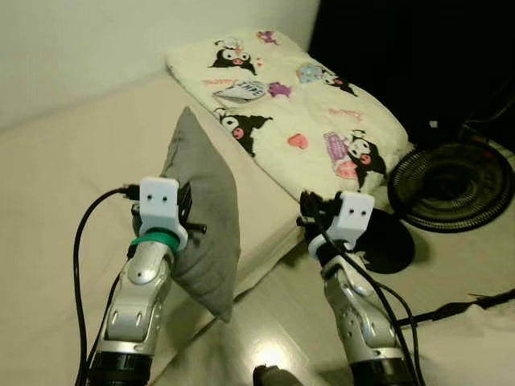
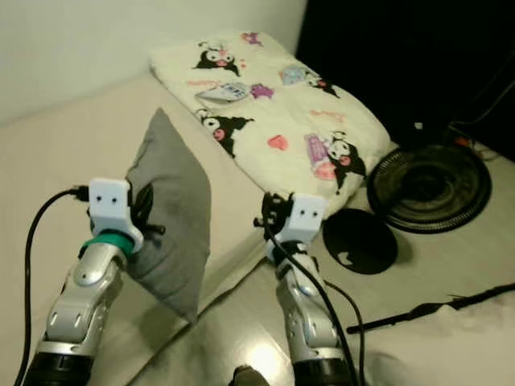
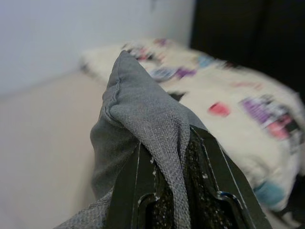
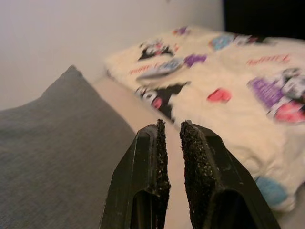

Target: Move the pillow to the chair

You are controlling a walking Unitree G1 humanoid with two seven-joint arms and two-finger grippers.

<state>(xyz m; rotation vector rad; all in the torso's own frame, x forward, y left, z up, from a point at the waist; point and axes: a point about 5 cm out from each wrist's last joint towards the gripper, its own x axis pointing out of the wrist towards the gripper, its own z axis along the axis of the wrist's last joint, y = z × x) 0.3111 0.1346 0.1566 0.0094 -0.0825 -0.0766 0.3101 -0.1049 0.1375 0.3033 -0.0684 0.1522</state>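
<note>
A grey pillow (image 1: pixel 211 229) stands on edge, lifted over the near edge of the beige bed (image 1: pixel 56 177). My left gripper (image 1: pixel 190 211) is shut on the pillow's side. In the left wrist view a fold of the grey fabric (image 3: pixel 143 119) is pinched between the two black fingers (image 3: pixel 128 186). My right gripper (image 1: pixel 309 215) hovers to the right of the pillow, beside the bed's corner. It is slightly open, and nothing sits between its fingers (image 4: pixel 150 157). No chair can be made out.
A cream blanket with cartoon prints (image 1: pixel 298 104) lies across the far end of the bed. On the floor to the right are a black round fan (image 1: pixel 451 185), a black disc (image 1: pixel 390 241) and a dark cable (image 1: pixel 467 307).
</note>
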